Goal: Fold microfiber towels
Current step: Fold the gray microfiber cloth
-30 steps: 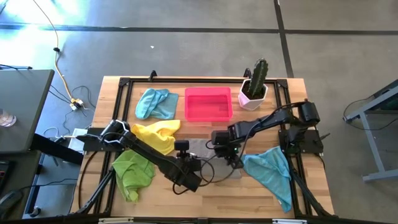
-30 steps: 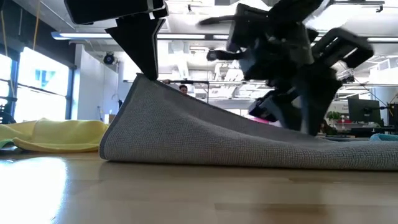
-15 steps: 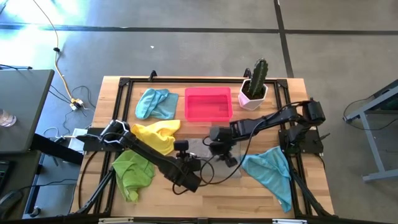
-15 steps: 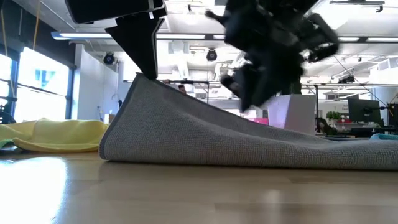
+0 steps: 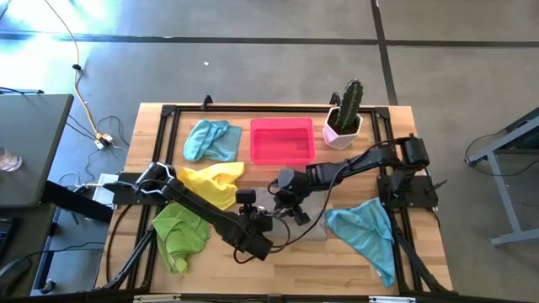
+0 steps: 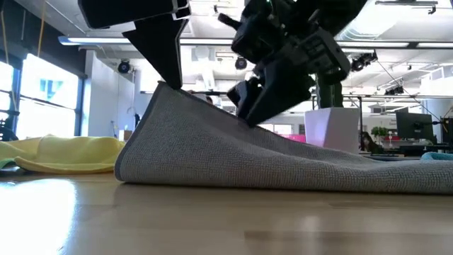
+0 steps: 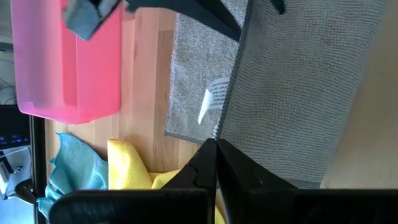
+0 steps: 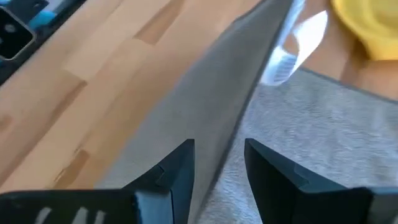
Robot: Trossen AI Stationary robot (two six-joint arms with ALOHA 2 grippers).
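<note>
grey towel (image 6: 283, 159) | left hand (image 7: 216, 149) pinches corner | right hand (image 8: 217, 158) spread astride its raised edge

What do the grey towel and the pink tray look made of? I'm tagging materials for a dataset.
Grey towel: soft knitted or woven cloth, probably microfiber; matte, with a fine looped grain, draping from the shut left claw. Pink tray: rigid, likely plastic; smooth with a slight sheen and straight molded walls.

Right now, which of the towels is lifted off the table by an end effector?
The grey towel. The left end effector is shut on its edge and holds it raised like a tent; the yellow, green and blue ones lie untouched.
</note>
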